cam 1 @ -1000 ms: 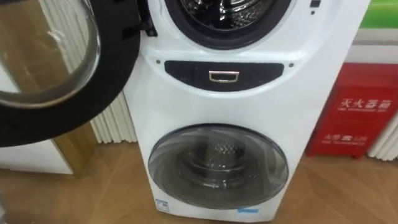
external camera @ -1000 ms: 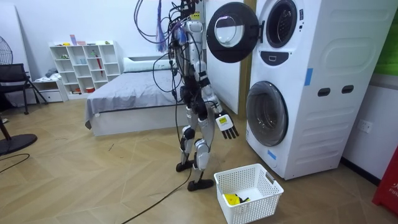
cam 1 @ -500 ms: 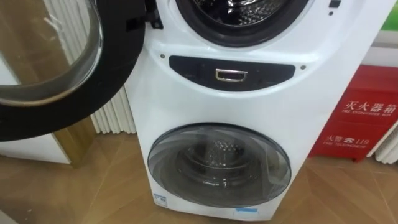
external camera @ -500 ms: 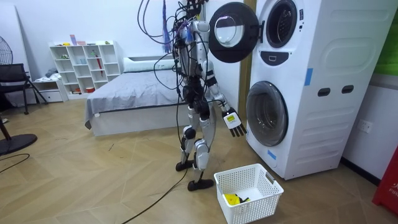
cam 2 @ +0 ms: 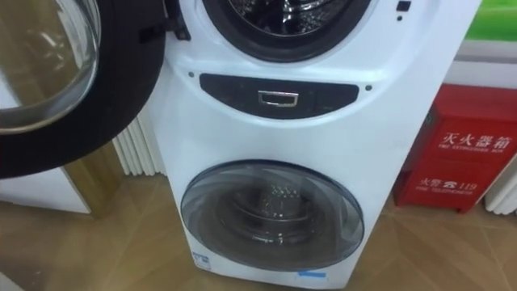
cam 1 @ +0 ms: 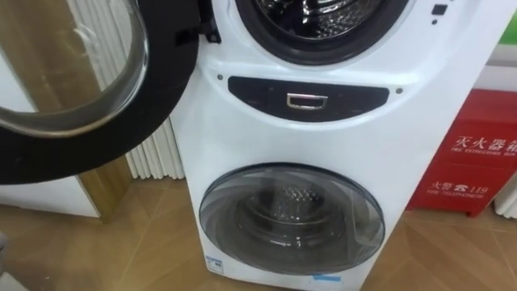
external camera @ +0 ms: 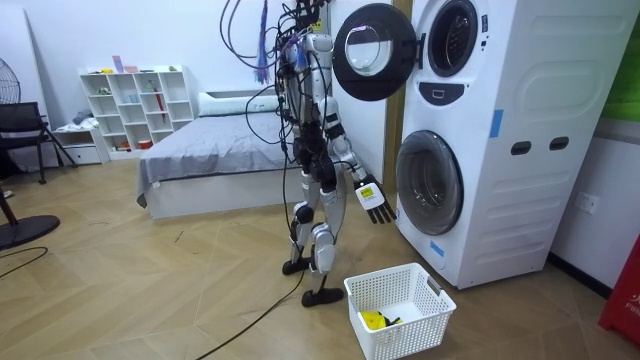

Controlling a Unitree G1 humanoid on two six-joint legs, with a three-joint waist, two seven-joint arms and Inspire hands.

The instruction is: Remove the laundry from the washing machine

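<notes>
I stand facing a white stacked washing machine [external camera: 480, 130]. Its upper drum [cam 1: 323, 20] is open and shows shiny metal inside. The round black-rimmed door [cam 1: 174, 81] has swung out to my left. The lower glass door [cam 1: 291, 218] is shut. In the room view my right hand [external camera: 372, 197] hangs at hip height just in front of the lower door, with its fingers straight and nothing in it. A white laundry basket [external camera: 432, 290] stands on the floor by my feet, with a yellow piece [external camera: 373, 320] in it.
A red box [cam 1: 472, 162] stands right of the machine, and a white radiator [cam 1: 157, 153] is behind the open door. The floor is wood. Behind me are a bed [external camera: 200, 160] and a white shelf [external camera: 135, 110].
My right hand has lifted a little and come closer to the lower door. The head camera has shifted slightly. The machine and the basket have not moved.
</notes>
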